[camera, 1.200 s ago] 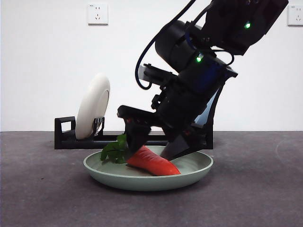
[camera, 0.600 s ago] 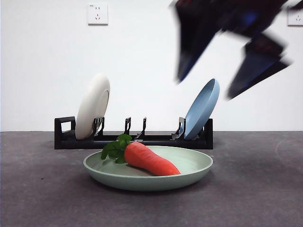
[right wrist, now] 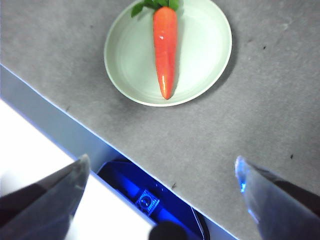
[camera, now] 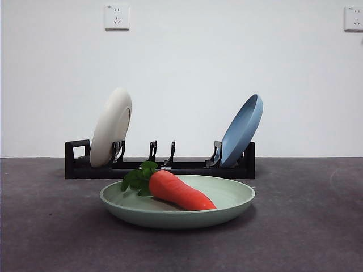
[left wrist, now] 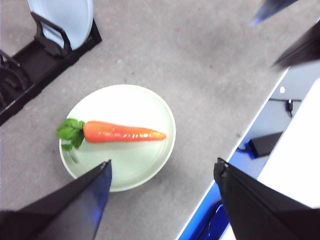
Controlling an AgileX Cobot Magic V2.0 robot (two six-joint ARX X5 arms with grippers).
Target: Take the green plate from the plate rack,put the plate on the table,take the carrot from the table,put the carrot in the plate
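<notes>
The carrot (camera: pixel 180 191) is lying in the green plate (camera: pixel 227 211) on the table (camera: pixel 306 238); the arm that was holding it a second ago is gone now; both grippers are waiting high up, fingers apart; the job is looking done.

The carrot (camera: pixel 181 192) lies in the green plate (camera: pixel 227 207) on the dark counter (camera: pixel 45 226). Behind it, the black plate rack (camera: pixel 79 161) holds a white plate (camera: pixel 110 127) and a blue plate (camera: pixel 243 130), both leaning.
</notes>
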